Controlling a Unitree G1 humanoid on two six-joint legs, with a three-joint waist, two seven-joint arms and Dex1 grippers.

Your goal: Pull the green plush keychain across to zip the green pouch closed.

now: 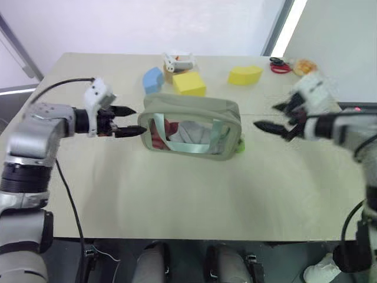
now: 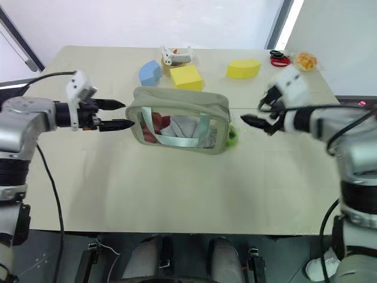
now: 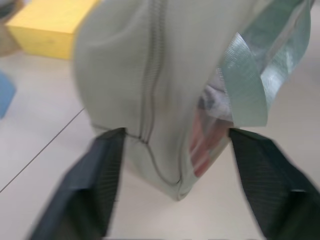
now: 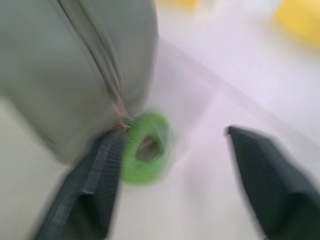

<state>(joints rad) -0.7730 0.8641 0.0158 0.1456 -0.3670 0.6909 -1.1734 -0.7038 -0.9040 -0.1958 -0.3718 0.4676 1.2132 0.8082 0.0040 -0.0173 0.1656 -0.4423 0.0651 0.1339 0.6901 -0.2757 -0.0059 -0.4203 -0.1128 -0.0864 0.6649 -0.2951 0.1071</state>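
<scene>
Left gripper (image 1: 125, 121): 2 black fingers spread apart, tips just beside the pouch's left end, holding nothing. In the left wrist view the fingers (image 3: 90, 185) straddle that end without clearly touching it. Right gripper (image 1: 272, 118): fingers also apart, empty, pointing in at the pouch's right end with a gap between.

Green pouch (image 1: 191, 128) stands upright mid-table, pale sage fabric, rounded corners, clear front window, mint ribbon straps (image 1: 218, 134) across it, red and grey contents inside. Zipper (image 3: 152, 70) along the top looks closed. Green plush keychain (image 4: 146, 147), lime fuzzy ring, hangs at the pouch's right end by the zipper pull, at 3 o'clock of the pouch, resting by the table; one right finger (image 4: 90, 190) sits just beside it.

Table (image 1: 177, 200) is beige. At 12 o'clock of the pouch: yellow block (image 1: 189, 83), blue block (image 1: 153, 79), a small white item (image 1: 178, 60). At 1 o'clock: second yellow block (image 1: 244, 75), red rings (image 1: 281, 66), orange item (image 1: 304, 66). White wall behind.

Both arms reach in from the sides, grippers roughly level, angled slightly down, facing each other.
</scene>
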